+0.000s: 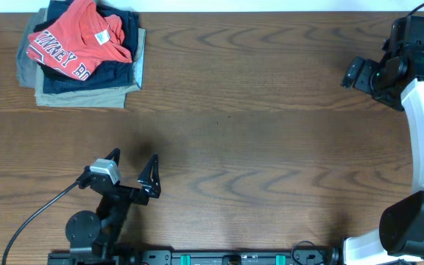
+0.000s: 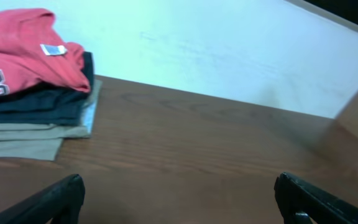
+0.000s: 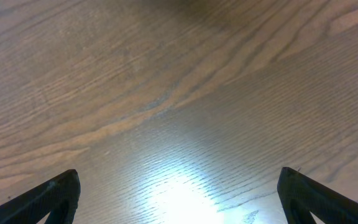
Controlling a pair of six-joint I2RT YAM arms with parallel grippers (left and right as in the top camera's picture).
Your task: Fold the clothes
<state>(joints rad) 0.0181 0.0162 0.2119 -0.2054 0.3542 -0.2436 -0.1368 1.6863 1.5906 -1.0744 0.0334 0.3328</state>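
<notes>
Currently the coral-red T-shirt [image 1: 76, 40] is lying crumpled on top of the stack of folded garments [image 1: 87, 92], which is sitting at the far left corner of the wood-grain table [image 1: 256, 110]. A pale wall [image 2: 216, 50] is rising behind the table. The left gripper [image 1: 135, 156] is standing wide open, gripping nothing, well apart from the shirt. The right gripper [image 3: 179, 174] is gaping equally wide over glare-lit wood, holding nothing.

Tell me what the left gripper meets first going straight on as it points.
Probably only bare table: the left gripper aims past the pile, which lies to its left. Depth is unclear.
</notes>
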